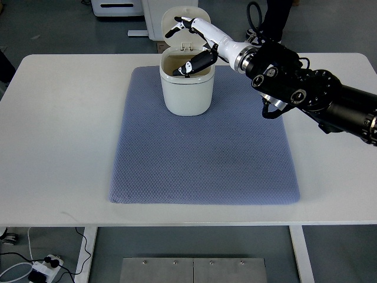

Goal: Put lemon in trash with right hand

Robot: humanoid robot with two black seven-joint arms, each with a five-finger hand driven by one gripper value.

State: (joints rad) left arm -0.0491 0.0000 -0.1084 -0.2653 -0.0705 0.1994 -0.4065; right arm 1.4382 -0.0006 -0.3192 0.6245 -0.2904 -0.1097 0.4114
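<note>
Blue mat [200,159] on white table [59,135]

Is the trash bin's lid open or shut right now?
Open. The lid stands tipped back behind the trash bin, its cream inside exposed, with the right hand above the opening.

The right arm [318,97] is mostly matte black, built of bulky rounded joint housings with circular silver-rimmed caps and small screws. A silver ring sits under the forearm joint. Black cables loop behind the wrist. The right hand [197,41] has a glossy white shell over palm and fingers [179,25], with a black thumb and dark fingertip pads.
</note>
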